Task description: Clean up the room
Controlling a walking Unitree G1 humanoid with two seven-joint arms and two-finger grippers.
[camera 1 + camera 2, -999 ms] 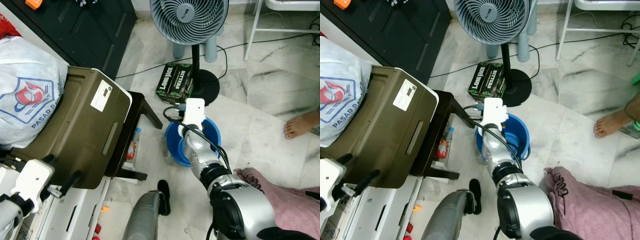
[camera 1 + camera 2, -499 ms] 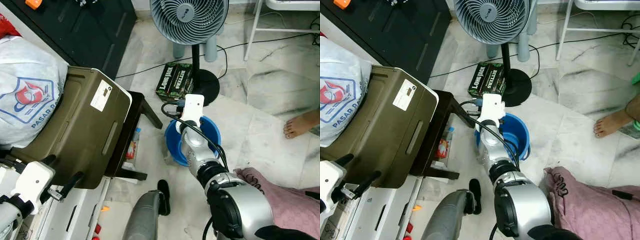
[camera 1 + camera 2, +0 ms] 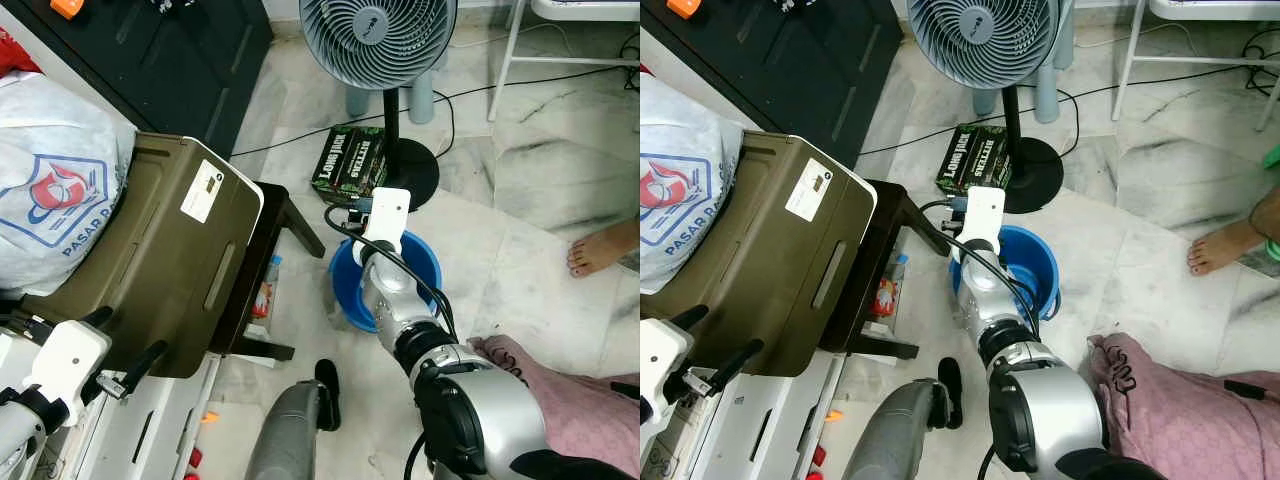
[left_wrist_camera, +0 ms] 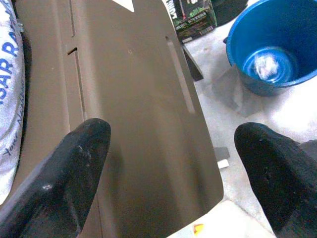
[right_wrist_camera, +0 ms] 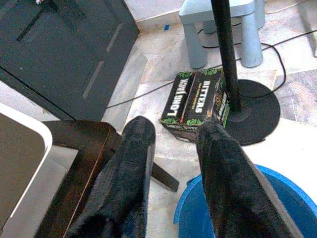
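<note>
A blue bucket stands on the marble floor by the fan's base. Seen from the left wrist, a crumpled pale scrap lies in its bottom. My right arm reaches forward over the bucket's near rim, its white wrist block covering the fingers. My right gripper is open with nothing between its fingers, pointing toward the green box. My left gripper is open at the lower left, hovering over the near edge of the brown bin lid.
A standing fan and a black cabinet stand ahead. The brown bin rests on a dark stool, beside a white bag. A pink cloth and a person's foot lie on the floor.
My right wrist has shifted slightly forward over the bucket toward the fan base. The left gripper has barely moved.
</note>
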